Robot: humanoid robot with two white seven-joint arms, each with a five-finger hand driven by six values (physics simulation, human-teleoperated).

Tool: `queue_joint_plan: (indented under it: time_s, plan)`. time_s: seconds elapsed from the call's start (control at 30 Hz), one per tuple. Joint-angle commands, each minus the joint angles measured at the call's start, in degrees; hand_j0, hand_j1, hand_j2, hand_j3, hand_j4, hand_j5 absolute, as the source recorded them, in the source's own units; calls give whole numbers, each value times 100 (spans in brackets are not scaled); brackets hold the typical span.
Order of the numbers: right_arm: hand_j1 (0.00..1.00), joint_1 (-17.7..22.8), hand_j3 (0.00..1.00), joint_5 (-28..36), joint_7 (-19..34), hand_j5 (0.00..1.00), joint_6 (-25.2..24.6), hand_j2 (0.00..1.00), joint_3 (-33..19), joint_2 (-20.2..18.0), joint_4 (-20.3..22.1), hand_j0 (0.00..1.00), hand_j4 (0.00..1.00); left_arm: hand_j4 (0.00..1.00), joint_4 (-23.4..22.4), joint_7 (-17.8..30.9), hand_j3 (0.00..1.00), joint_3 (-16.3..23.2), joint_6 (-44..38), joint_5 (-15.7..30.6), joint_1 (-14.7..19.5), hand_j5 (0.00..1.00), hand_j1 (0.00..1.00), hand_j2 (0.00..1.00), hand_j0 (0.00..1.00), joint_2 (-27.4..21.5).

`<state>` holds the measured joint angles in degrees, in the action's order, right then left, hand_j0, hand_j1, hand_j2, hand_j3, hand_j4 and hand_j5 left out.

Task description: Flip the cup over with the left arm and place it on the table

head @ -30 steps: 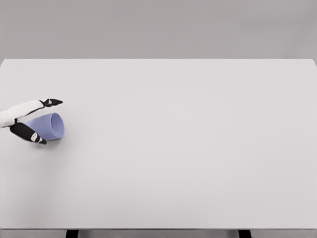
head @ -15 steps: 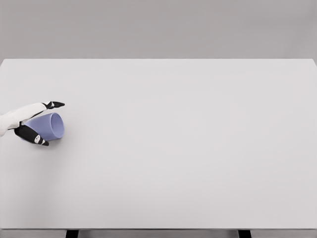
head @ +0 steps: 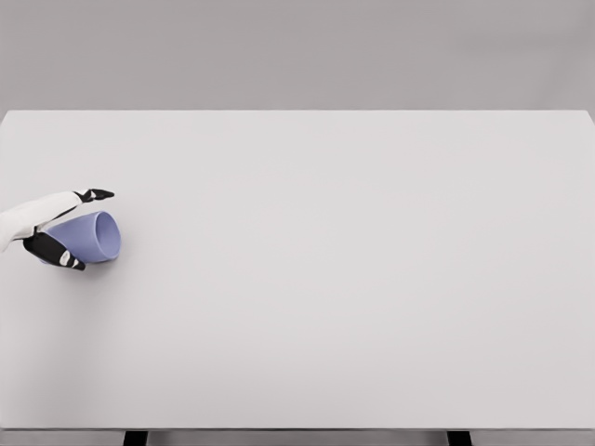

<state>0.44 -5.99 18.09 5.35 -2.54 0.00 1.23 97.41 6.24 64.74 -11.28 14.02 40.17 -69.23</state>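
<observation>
A light blue cup (head: pixel 90 238) lies on its side at the far left of the white table (head: pixel 335 260), its open mouth facing right and toward me. My left hand (head: pixel 70 228) comes in from the left edge and brackets the cup. Its upper fingers (head: pixel 91 196) reach over the cup's far side. The thumb (head: pixel 58 254) sits against the near side. The fingers look open around the cup's body. My right arm does not show in the head view.
The table's left edge lies just beside the cup and hand. Two dark table legs (head: pixel 136 438) show under the front edge.
The hand is about as open around the cup as before: the thumb and the upper fingers drew slightly left. The cup stays on its side.
</observation>
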Motion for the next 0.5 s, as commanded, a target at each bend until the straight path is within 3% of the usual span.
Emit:
queue_joint_plan:
  time_s: [0.0,0.47]
  plan:
    - [100,0,100,1,2,100,1,100,-1,0,0,100,100,100,-11,0,100,4,3,-5,8,100,100,100,100,15]
    - [100,0,100,1,2,100,1,100,-1,0,0,100,100,100,-257,0,100,21,3,-14,-27,100,100,100,100,173]
